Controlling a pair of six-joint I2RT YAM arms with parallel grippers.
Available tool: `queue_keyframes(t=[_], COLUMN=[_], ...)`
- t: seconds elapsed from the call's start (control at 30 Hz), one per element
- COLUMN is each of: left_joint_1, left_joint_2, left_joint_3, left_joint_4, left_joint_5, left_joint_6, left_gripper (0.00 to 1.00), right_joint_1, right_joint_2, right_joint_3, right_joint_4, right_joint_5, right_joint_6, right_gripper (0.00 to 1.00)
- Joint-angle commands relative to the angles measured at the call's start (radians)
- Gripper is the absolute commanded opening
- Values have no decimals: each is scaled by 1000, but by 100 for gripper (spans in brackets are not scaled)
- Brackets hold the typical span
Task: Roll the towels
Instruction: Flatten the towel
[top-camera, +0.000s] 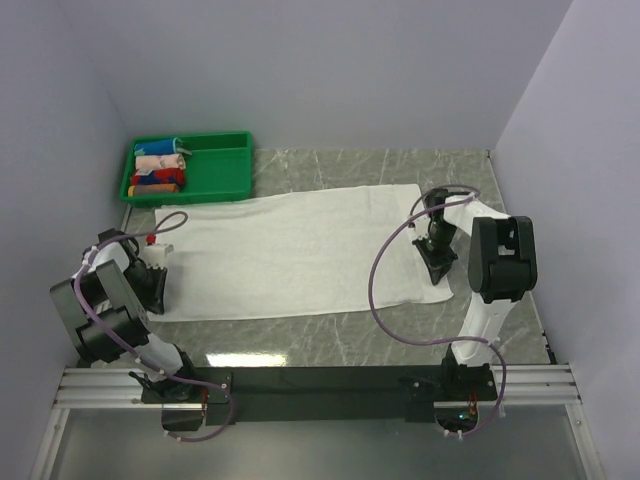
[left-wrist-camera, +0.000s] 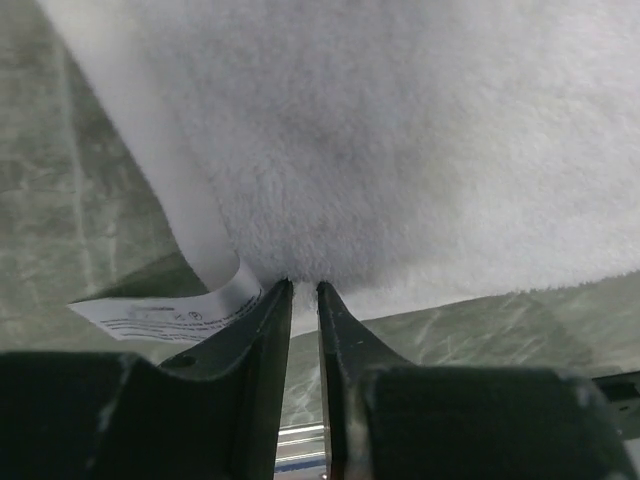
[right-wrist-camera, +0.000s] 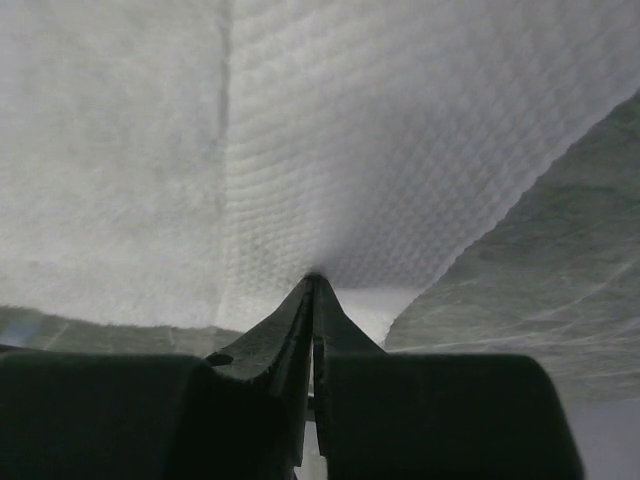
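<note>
Grey-green marbled desk (top-camera: 320, 340), glossy – light glare near front edge. Plain pale walls (top-camera: 330, 70) box it in on three sides. Towel (top-camera: 290, 250) flat across desk middle, long side left to right. Green bin (top-camera: 215, 168) at far left corner, just beyond towel, coloured cloths (top-camera: 160, 170) in its left part. Right pincer (right-wrist-camera: 313, 278) clenched on towel's right end, cloth puckered at tips. Left pincer (left-wrist-camera: 305, 287) at left end beside tag (left-wrist-camera: 170, 318) – jaws nearly closed, cannot tell if cloth is nipped.

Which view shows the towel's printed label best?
Left wrist: the label sits close, at the edge of the towel, print lines visible. The top view shows only a tiny white speck there; the right wrist view shows none of it.
</note>
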Motion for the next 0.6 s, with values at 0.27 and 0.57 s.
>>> queue_keyframes(t=[0.27,0.57], left_joint_1=[71,87], left_joint_2=[29,28], left_joint_3=[26,69], left_joint_4=[120,67], left_joint_5=[-168,-137], left_joint_6=[32,72], left_gripper=[23,20], right_joint_1=[-3,11], right_joint_2=[33,-54], right_joint_3=[-86,-185], right_joint_4=[77,76], right_joint_5=[270,299], right_joint_6=[74,39], right_gripper=[4,5])
